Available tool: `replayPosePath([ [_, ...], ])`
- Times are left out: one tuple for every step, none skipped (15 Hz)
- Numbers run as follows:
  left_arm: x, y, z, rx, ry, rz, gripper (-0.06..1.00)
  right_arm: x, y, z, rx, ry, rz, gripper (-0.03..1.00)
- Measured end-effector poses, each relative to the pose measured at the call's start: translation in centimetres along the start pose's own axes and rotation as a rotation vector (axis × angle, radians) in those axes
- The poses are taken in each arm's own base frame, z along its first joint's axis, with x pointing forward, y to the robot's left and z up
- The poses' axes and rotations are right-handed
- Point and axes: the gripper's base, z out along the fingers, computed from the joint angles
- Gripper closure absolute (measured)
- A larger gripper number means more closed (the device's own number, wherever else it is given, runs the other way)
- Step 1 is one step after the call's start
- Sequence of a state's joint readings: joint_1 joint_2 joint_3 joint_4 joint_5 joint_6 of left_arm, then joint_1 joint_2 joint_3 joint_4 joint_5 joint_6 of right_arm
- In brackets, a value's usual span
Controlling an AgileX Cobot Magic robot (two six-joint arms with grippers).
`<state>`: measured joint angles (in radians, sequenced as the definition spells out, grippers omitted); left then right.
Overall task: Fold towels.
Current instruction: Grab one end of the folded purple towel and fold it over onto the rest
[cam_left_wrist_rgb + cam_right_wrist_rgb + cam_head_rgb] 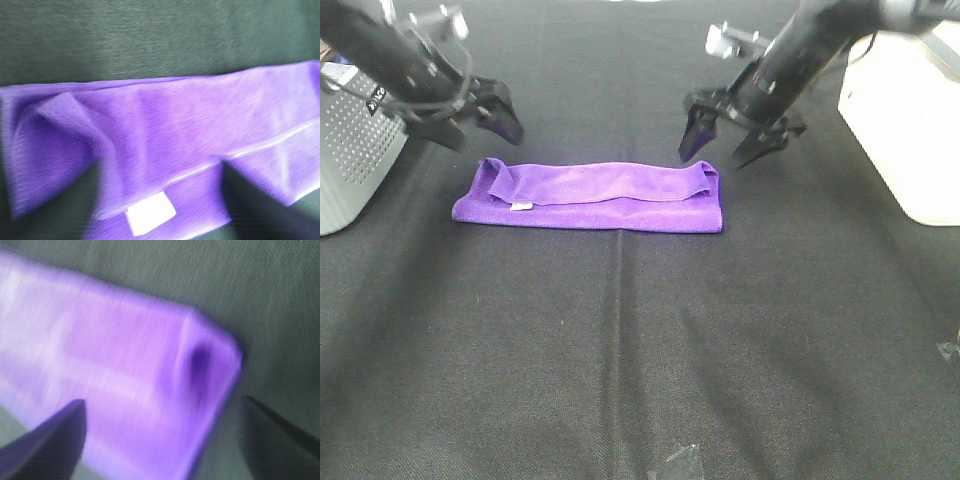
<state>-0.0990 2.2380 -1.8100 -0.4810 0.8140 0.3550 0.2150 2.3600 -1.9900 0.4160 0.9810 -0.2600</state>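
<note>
- Roughly, I'd put the job at halfway: the towel (595,195) lies flat on the counter (620,350) as a long, narrow band, one layer laid over another, with the upper layer's hem running along its length.
- What looks left is the short way: bringing one end over to the other to make a compact packet, and perhaps tidying the rumpled corner at the end by my left hand.
- The band's long axis runs straight across from my left hand (478,130) to my right hand (720,152), one end toward each.
- The white tag (521,206) sits at the left-hand end, at the upper layer's hem.
- My left hand is spread wide and carries nothing; it hovers just beyond that end, clear of the cloth.
- My right hand is likewise spread and empty, poised just above the other end, where the fold leaves a small open pocket, its fingers (50,445) straddling that corner without touching.
</note>
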Motion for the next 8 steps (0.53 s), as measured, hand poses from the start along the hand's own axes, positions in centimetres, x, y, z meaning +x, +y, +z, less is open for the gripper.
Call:
replayPosePath([
  [-0.2, 0.0, -1.1, -0.043, 0.072, 0.032, 0.12, 0.4, 1.2, -2.9, -0.027, 0.069, -0.03, 0.16],
  [-0.1, 0.3, -0.6, -0.05, 0.12, 0.037, 0.12, 0.7, 1.8, -4.0, -0.041, 0.105, -0.039, 0.16],
  [-0.1, 0.3, -0.6, -0.05, 0.12, 0.037, 0.12, 0.7, 1.8, -4.0, -0.041, 0.105, -0.039, 0.16],
  [0.0, 0.7, 0.2, -0.041, 0.169, 0.035, 0.12, 0.8, 2.0, -4.7, -0.045, 0.117, -0.045, 0.16],
  [0.0, 1.0, 1.0, -0.033, 0.207, 0.035, 0.12, 0.8, 2.1, -4.9, -0.046, 0.119, -0.047, 0.16],
  [-0.1, 1.3, 1.8, -0.022, 0.244, 0.039, 0.12, 0.8, 2.1, -5.0, -0.045, 0.119, -0.048, 0.16],
  [-0.5, 1.5, 2.5, -0.013, 0.267, 0.046, 0.12, 0.8, 2.1, -5.0, -0.045, 0.12, -0.048, 0.16],
  [-0.9, 1.8, 3.3, -0.008, 0.27, 0.054, 0.12, 0.9, 2.1, -5.0, -0.046, 0.123, -0.048, 0.16],
])
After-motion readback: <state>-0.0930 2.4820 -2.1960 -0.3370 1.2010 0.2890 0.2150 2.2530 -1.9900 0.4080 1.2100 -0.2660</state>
